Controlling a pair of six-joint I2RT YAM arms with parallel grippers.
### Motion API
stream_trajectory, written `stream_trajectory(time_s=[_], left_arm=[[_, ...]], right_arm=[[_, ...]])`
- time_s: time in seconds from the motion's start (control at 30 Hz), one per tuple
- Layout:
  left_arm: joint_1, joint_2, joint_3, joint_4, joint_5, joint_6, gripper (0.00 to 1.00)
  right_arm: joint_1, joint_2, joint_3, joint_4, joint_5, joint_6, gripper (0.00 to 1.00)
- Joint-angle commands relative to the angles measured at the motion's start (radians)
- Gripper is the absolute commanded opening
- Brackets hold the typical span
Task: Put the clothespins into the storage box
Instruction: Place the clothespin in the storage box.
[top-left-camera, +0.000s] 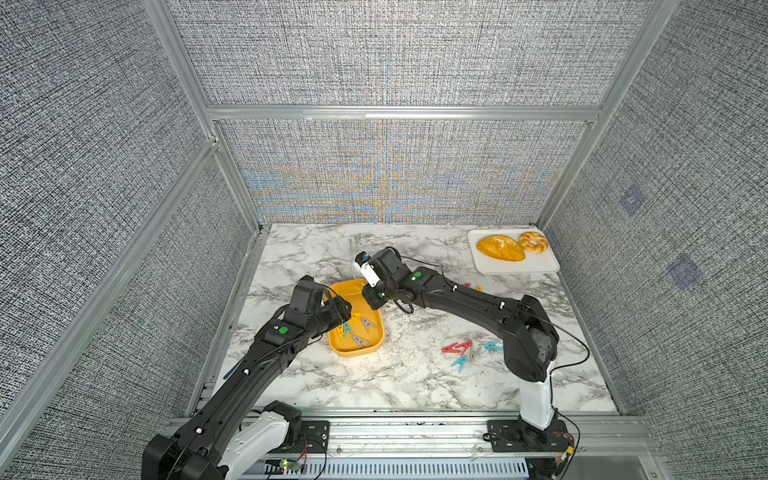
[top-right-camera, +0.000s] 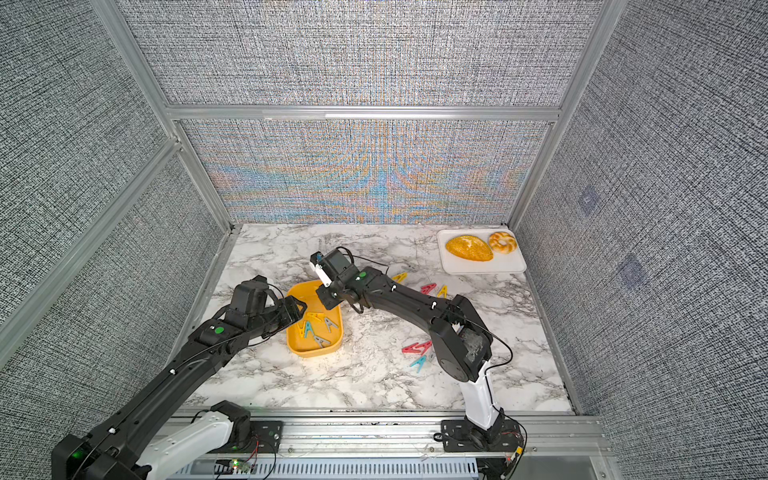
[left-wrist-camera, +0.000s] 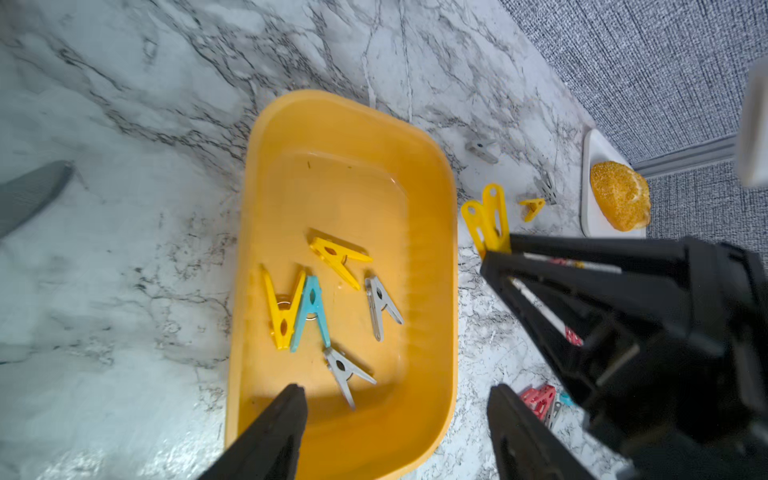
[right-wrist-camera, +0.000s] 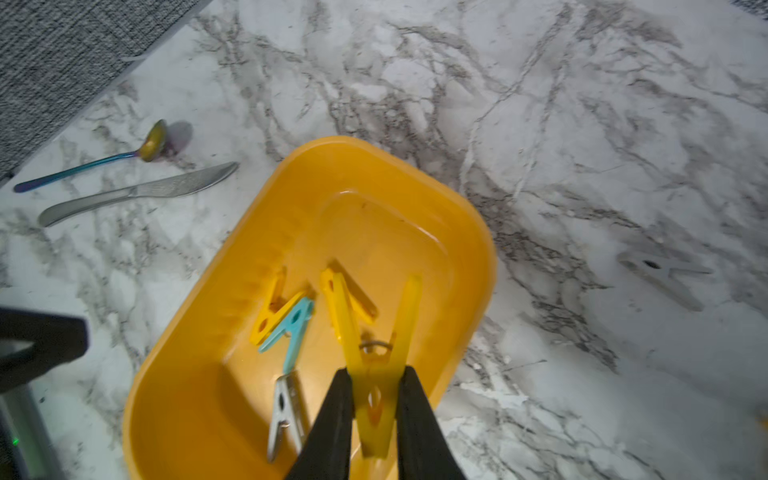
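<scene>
1. Near right on the marble table (top-left-camera: 374, 374), loose clothespins lie well apart from the storage box: two red-pink ones (top-left-camera: 457, 347) and two teal-blue ones (top-left-camera: 460, 362) beside the right arm's elbow. They are still to be fetched.
2. The storage box (top-left-camera: 376, 340), a yellow-orange tub, sits left of centre. In it lie five clothespins (left-wrist-camera: 320, 307): two yellow, one teal-blue, two grey.
3. The left tool (left-wrist-camera: 395, 399) hangs over the box's near-left edge with its jaws standing wide and nothing between them; I judge it has no pin to deliver.
4. The right tool (right-wrist-camera: 374, 399) is above the box's far end, jaws narrow and clamped on a yellow clothespin (right-wrist-camera: 374, 374) by its pinching end, legs pointing down toward the tub floor.
5. The step in hand looks like the drop. The next move calls for opening the right jaws while the pin is over the tub floor, not its rim, then lifting away clear of the left tool, which stands close by.
6. Farther right, more pins wait on the table: a yellow one (top-right-camera: 400, 277), a red-pink one (top-right-camera: 428, 288) and another yellow (top-right-camera: 442, 291), partly hidden behind the right arm.
7. Other things: a knife (right-wrist-camera: 137, 193) and a spoon (right-wrist-camera: 91, 160) lie left of the box; a white tray (top-left-camera: 515, 268) with bread sits far right. None blocks the drop.
</scene>
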Motion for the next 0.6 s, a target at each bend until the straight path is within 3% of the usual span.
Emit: stream_trajectory(time_s=[0.0,0.27,0.43,0.57], left_arm=[[0.002,-0.018,0.004,-0.035,-0.026,0.009,0.74],[0.002,-0.013,0.007,-0.055,0.03,0.037,0.74],[-0.016,0.024,-0.005,-0.006,0.062,0.029,0.71],[-0.102,0.109,0.034,0.028,0.036,0.029,0.71]], right_arm=[[0.039,-0.015,-0.006,0.045,0.003,0.051,0.22],[0.064,-0.031,-0.015,0.058,0.026,0.089,0.42],[0.046,-0.082,-0.054,0.068,0.073,0.129,0.43],[0.001,-0.143,-0.122,0.086,0.153,0.203,0.4]])
